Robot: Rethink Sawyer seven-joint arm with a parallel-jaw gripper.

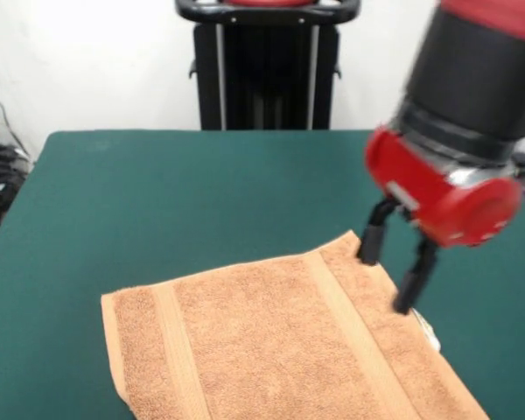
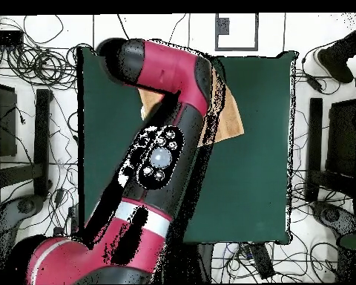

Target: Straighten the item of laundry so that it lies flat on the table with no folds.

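Gripper [image 1: 395, 273]: two black fingers, parted almost fully, nothing held, poised over towel's far right edge, front view.
Towel [image 1: 280, 350]: directly beneath and toward camera-left of tips; long axis runs left-right, slightly skewed. Orange-tan terry, looped pile, two woven bands, white tag [image 1: 428, 333] just beside tips. Appears largely flat.
Table [image 1: 157, 192]: dark green felt, towel at near side.

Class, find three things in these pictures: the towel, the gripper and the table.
towel [image 1: 271, 341], front view, middle of the cloth.
gripper [image 1: 394, 280], front view, midway between its open tips.
table [image 1: 157, 192], front view, bare green top.
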